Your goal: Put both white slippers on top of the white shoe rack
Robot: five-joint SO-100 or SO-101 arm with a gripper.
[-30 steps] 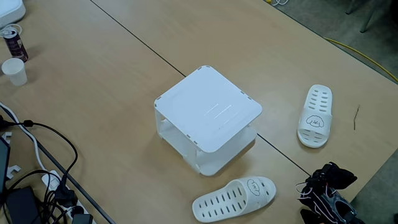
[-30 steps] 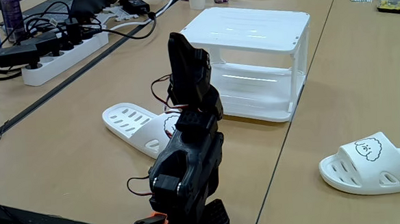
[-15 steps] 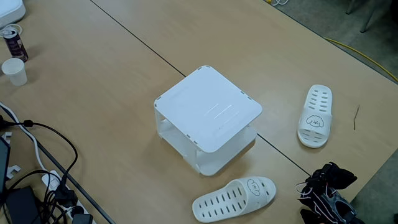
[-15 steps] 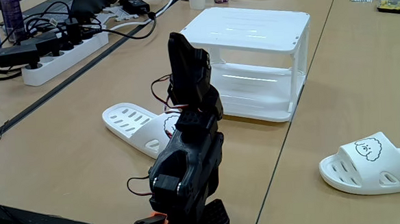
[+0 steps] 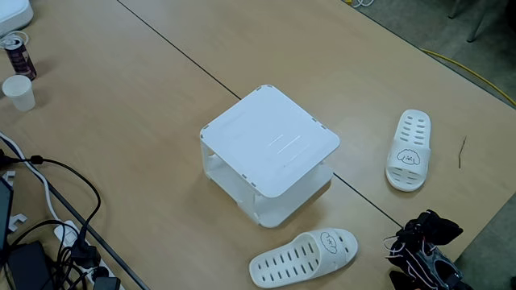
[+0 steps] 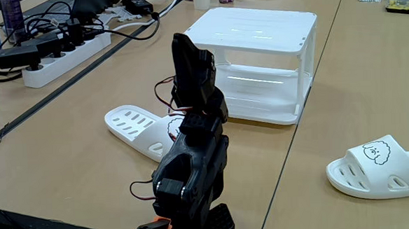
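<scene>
Low at the table's near edge, the folded black arm (image 6: 193, 164) holds its gripper shut on nothing, while one slipper (image 5: 304, 257) lies just beside it, the other (image 5: 409, 150) well apart, both off the bare-topped shoe rack (image 5: 270, 142).

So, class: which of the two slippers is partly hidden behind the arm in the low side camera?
The slipper left of the rack, lying just behind the arm. The other slipper is cut off by the right edge.
</scene>
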